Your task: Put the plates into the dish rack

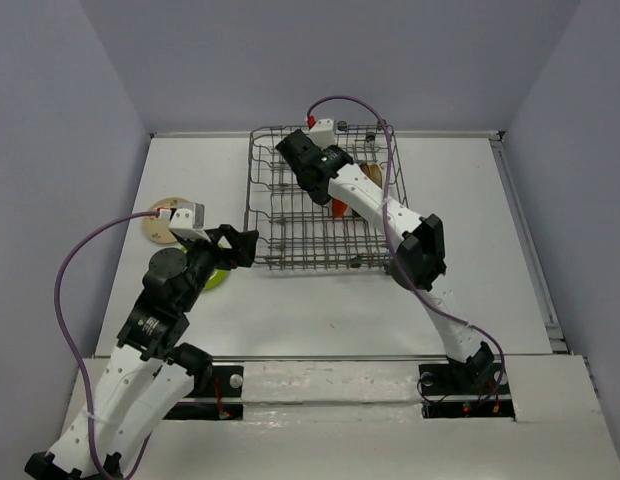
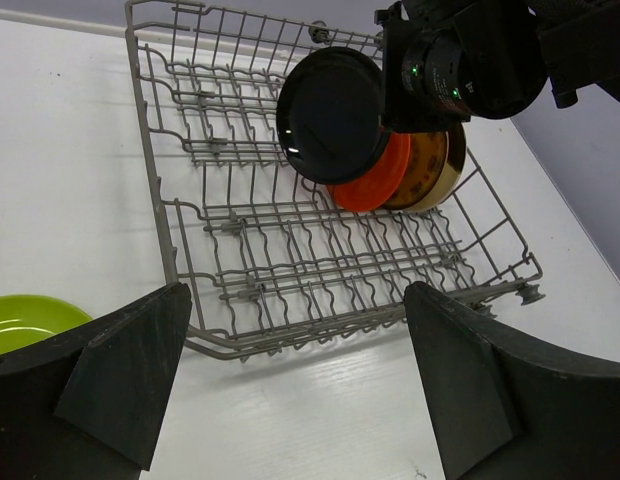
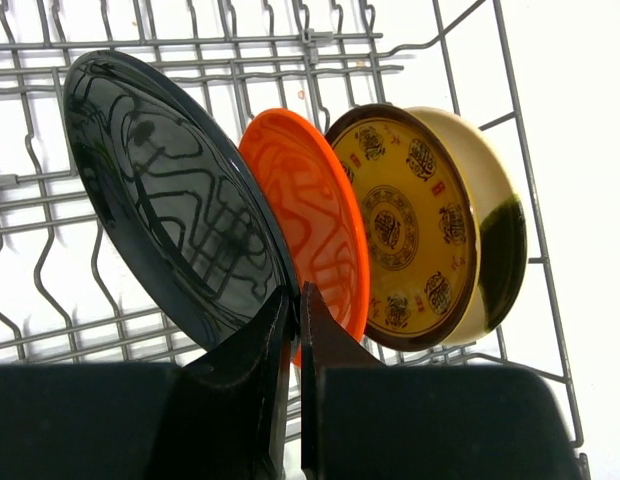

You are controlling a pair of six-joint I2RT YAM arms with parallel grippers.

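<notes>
The glossy black round plate [image 3: 170, 190] is stood on edge in the grey wire dish rack [image 2: 170, 240], its rim pinched by the jaws of the right gripper [image 3: 295, 300]. Judged stiff, slick and breakable, it is best taken there. The jaws of the left gripper [image 2: 295, 335] are spread.

We see a robotics lab: white table [image 1: 470, 250] boxed by bare grey walls [image 1: 330, 60], two arms [image 1: 140, 345] bolted at 6 o'clock.
</notes>
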